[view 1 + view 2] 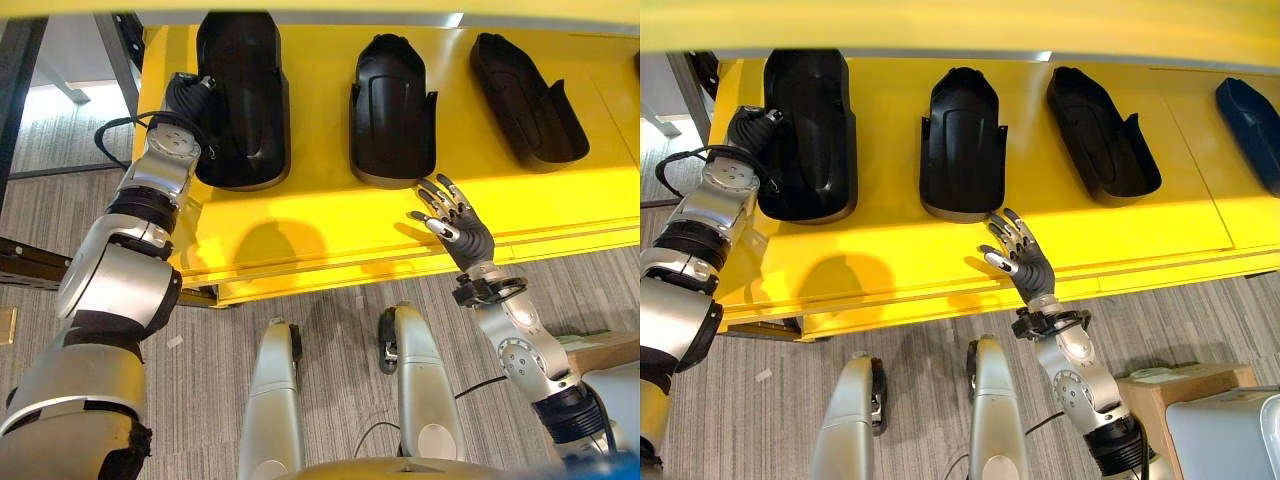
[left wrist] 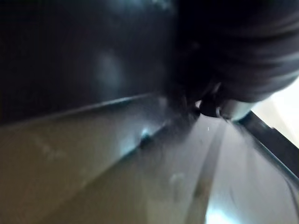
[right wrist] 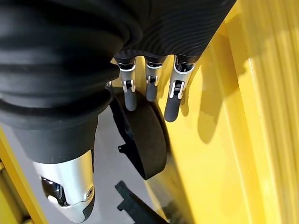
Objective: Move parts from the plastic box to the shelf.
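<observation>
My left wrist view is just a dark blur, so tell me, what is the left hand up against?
Observer: The left hand is against the left side of the leftmost black part, which lies on the yellow shelf.
Operator: Where is the right hand?
Observer: The right hand is open over the shelf's front edge, fingers spread, by the near end of the middle black part.
Operator: Anything else up there?
Observer: A third black part and, furthest right, a dark blue part.
</observation>
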